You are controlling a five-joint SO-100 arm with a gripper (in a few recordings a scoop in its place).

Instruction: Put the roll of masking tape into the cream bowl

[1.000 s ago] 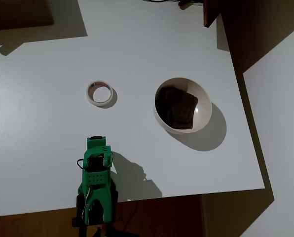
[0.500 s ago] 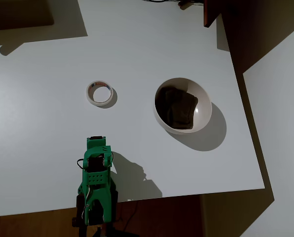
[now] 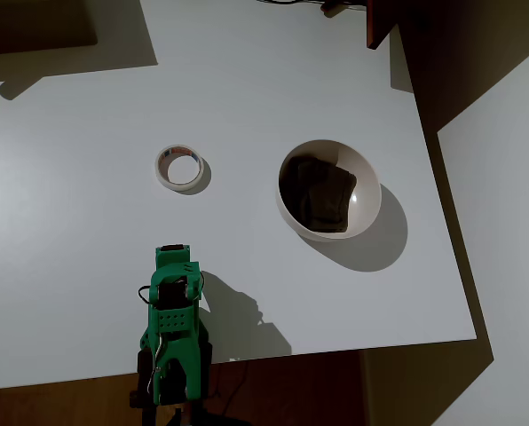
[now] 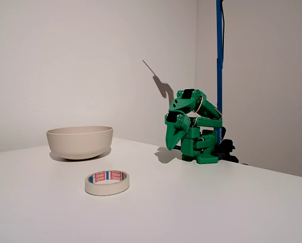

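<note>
The roll of masking tape (image 3: 170,180) lies flat on the white table, left of centre in the overhead view; in the fixed view the tape (image 4: 107,189) sits nearest the camera. The cream bowl (image 3: 368,191) stands upright to its right in the overhead view and holds a dark object; in the fixed view the bowl (image 4: 80,142) is behind and left of the tape. My green arm is folded up at the table's near edge. Its gripper (image 3: 171,257) (image 4: 170,145) points down just above the table, shut with nothing in it, well apart from the tape.
The white table (image 3: 69,222) ends close to the bowl's right side. A dark brown object (image 3: 380,22) stands at the far right corner. A blue pole (image 4: 219,66) rises behind the arm's base, close to the wall.
</note>
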